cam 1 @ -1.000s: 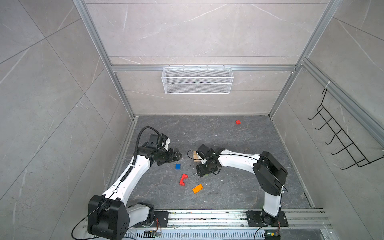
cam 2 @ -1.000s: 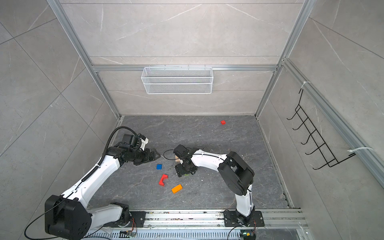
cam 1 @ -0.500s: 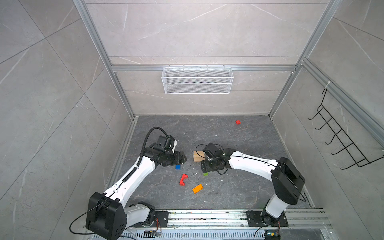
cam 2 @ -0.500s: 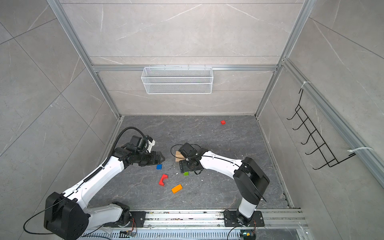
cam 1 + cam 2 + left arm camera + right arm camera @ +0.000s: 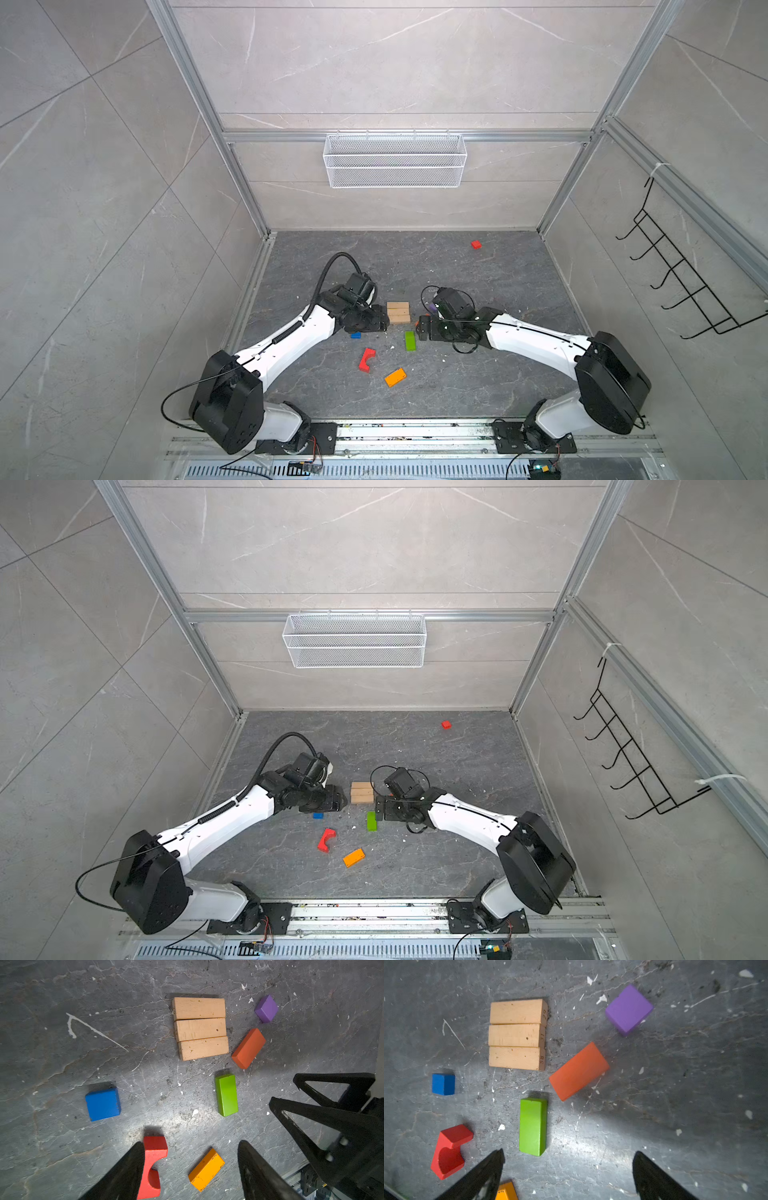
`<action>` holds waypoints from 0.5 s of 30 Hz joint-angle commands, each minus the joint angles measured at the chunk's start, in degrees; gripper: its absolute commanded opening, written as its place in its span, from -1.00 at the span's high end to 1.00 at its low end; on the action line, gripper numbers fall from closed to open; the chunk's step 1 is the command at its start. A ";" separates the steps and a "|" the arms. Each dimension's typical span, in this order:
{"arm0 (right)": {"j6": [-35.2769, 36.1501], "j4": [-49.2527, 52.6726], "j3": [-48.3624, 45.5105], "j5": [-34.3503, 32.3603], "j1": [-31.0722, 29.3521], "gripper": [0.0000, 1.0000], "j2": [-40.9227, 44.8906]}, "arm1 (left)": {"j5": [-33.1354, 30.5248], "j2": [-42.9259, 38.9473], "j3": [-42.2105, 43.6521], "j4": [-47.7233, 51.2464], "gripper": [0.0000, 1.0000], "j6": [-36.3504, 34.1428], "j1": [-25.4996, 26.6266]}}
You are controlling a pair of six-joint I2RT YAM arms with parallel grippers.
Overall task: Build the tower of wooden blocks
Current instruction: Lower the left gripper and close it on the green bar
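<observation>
While the left claw (image 5: 191,1144) is being held apart and empty, a blue cube (image 5: 355,335) and a red arch (image 5: 367,359) are being seen loose near it. The wood block tower (image 5: 398,312), just three tan bars touching side by side, is being supported flat by the counter (image 5: 478,374), midway between its side edges. Just right of it, by a green slab (image 5: 409,340), the right claw (image 5: 569,1152) is being held wide and empty.

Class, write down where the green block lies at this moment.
In both top views the green block lies flat on the floor near the middle, just on the near side of the three tan bars, with the right gripper beside it.
</observation>
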State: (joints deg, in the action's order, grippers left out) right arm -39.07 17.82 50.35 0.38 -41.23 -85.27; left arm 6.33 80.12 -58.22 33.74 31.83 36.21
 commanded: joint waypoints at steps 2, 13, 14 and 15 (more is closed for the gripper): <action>-3.52 -6.77 -4.13 4.01 2.21 -0.98 3.51 | -3.17 2.22 -2.40 -3.08 -0.46 3.73 3.07; -5.40 -5.83 -6.38 2.90 4.47 -0.98 5.49 | -6.18 13.43 -8.76 -3.29 -0.30 5.92 10.20; -5.45 -5.77 -6.65 2.93 4.79 -0.99 5.98 | -6.41 14.40 -9.28 -3.24 -0.25 6.13 10.69; -5.69 -5.54 -6.77 2.79 4.99 -0.98 6.44 | -6.63 15.22 -9.86 -3.13 -0.23 6.28 11.07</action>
State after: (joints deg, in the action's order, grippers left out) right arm -43.38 12.36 44.45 3.90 -36.91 -81.14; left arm 1.48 94.00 -65.41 30.94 36.75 46.26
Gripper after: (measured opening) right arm 0.992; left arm 0.623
